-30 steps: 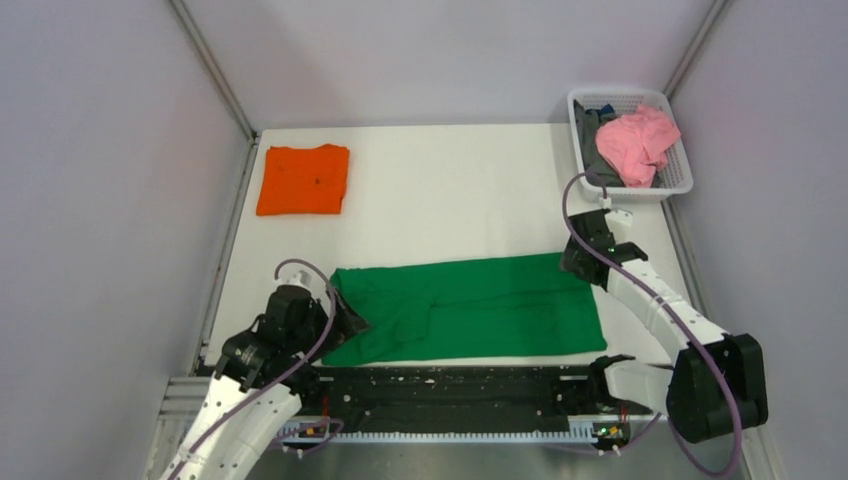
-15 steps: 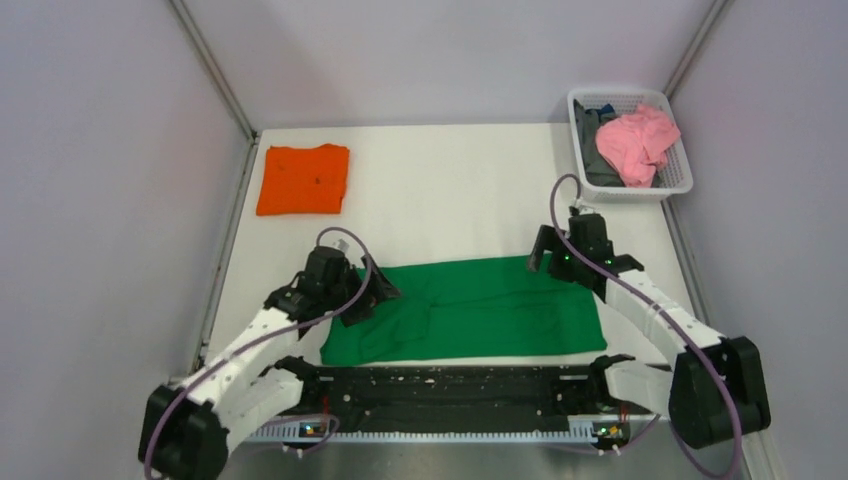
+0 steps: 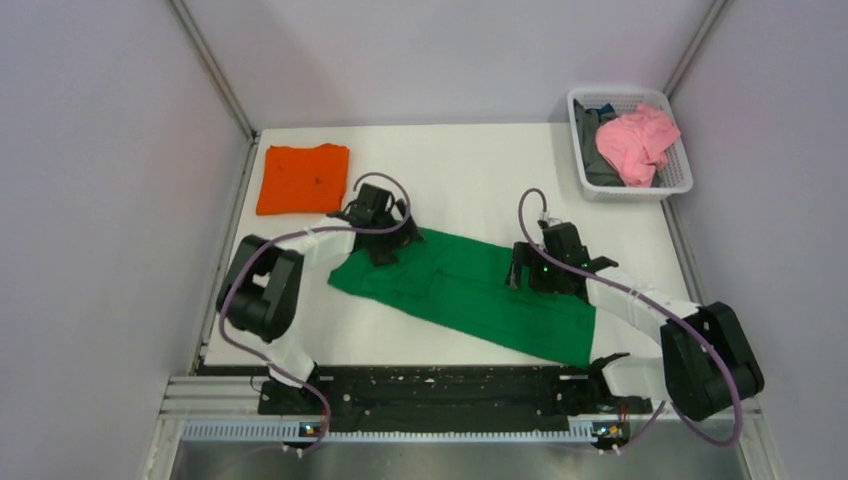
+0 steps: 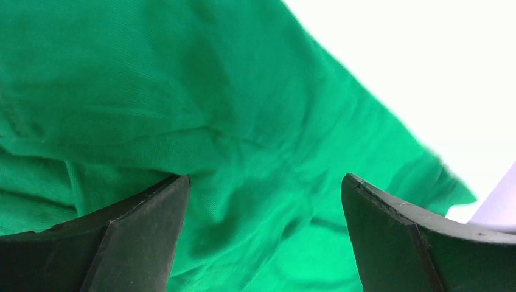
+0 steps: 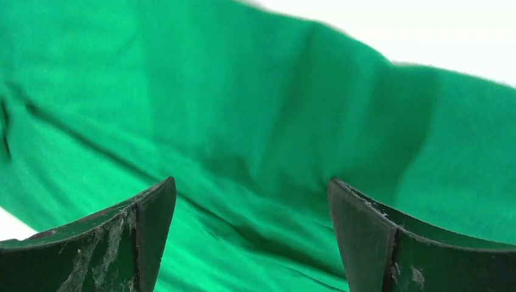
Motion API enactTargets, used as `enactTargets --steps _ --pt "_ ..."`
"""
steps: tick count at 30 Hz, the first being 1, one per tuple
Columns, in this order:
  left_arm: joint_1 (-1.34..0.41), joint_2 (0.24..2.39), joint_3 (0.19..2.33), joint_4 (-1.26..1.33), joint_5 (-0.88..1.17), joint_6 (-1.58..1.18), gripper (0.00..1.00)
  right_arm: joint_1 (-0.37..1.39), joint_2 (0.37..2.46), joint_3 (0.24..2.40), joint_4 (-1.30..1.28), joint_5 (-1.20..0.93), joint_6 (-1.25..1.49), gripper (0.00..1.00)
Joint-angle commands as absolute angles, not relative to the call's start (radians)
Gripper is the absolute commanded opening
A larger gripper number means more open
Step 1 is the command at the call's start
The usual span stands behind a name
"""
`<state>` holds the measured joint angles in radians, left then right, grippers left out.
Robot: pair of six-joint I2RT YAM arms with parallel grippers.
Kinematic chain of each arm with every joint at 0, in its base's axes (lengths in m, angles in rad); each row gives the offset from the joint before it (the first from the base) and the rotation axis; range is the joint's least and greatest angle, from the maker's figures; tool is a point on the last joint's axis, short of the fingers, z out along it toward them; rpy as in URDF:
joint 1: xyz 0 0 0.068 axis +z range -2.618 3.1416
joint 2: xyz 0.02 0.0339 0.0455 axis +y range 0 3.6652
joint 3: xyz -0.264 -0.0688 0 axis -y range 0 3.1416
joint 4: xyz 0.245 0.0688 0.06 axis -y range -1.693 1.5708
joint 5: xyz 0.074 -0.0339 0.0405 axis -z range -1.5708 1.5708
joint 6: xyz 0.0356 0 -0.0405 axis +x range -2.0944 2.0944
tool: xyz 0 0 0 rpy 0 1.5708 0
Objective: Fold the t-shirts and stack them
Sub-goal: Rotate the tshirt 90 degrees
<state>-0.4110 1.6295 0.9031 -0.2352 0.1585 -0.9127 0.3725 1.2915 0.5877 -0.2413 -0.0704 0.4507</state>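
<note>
The large green t-shirt [image 3: 462, 288] lies as a long folded strip, slanting from the middle left of the table down to the near right. My left gripper [image 3: 386, 248] is over its far left end, jaws open with green cloth [image 4: 243, 91] between and below them [image 4: 264, 182]. My right gripper [image 3: 523, 274] is over the strip's far edge right of the middle, jaws open above the cloth [image 5: 243, 91], nothing pinched [image 5: 251, 185]. The orange t-shirt [image 3: 303, 180] lies folded into a square at the far left of the table.
A white basket [image 3: 676, 187] at the far right corner holds pink [image 3: 636, 142] and dark clothes. A black rail [image 3: 430, 385] runs along the table's near edge. Grey walls close in the left and right sides.
My left gripper has moved away from the near edge towards the table's middle, and my right gripper has moved left. The green t-shirt's left end has gone farther back, so the strip now lies slanted instead of level.
</note>
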Motion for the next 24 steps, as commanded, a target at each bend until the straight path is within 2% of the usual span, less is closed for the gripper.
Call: enactTargets --steps 1,6,10,15,18,21,24 --pt "-0.402 1.903 1.250 -0.180 0.073 -0.833 0.99 0.456 1.195 0.487 -0.337 -0.156 0.503 0.93" --pt "-0.412 2.357 1.815 -0.252 0.248 -0.834 0.98 0.593 1.097 0.432 -0.340 -0.253 0.580 0.94" --pt "-0.413 2.695 2.247 -0.249 0.404 -0.984 0.99 0.711 1.130 0.450 -0.255 -0.292 0.650 0.99" --pt "-0.418 2.860 2.323 0.161 0.340 -1.325 0.99 0.801 1.248 0.557 -0.130 -0.258 0.654 0.99" --pt "-0.427 2.944 2.460 0.183 0.267 -1.386 0.99 0.833 1.307 0.639 -0.104 -0.216 0.615 0.99" --pt "-0.437 2.948 2.474 0.217 0.181 -1.382 0.99 0.841 1.370 0.699 -0.068 -0.251 0.613 0.99" --pt "-0.428 2.911 2.473 0.180 0.156 -1.307 0.99 0.843 1.369 0.730 -0.122 -0.178 0.575 0.99"
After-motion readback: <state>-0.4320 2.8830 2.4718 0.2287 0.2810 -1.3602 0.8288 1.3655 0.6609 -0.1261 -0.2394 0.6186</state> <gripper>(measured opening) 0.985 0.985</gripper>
